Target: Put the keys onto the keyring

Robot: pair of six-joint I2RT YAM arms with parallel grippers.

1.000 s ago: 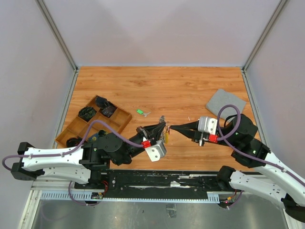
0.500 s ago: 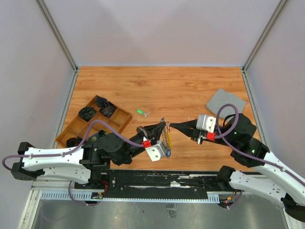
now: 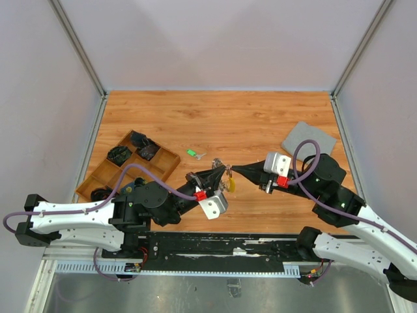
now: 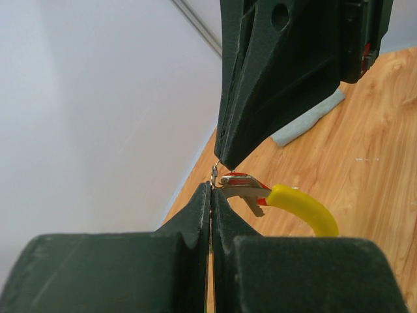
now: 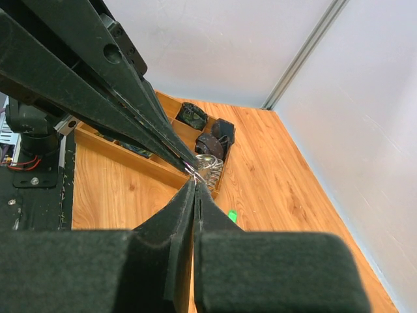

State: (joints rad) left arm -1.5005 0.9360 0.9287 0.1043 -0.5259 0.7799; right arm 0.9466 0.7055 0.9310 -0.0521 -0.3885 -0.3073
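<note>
L gripper [image 3: 224, 170] clamped on keyring [image 4: 214, 175], yellow-head key [image 4: 296, 203] dangling beside. R gripper [image 3: 235, 171] pinched shut, tip touching keyring. Green key [image 3: 191, 153] on table [image 3: 260, 124], well apart.

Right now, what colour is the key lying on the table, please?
Green-headed key, clearest in the top external view.

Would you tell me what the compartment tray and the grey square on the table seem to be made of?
The tray looks like wood: matte brown, thin plank dividers. The grey square is probably cloth or felt: dull, thick, soft-edged, though foam is possible.
</note>
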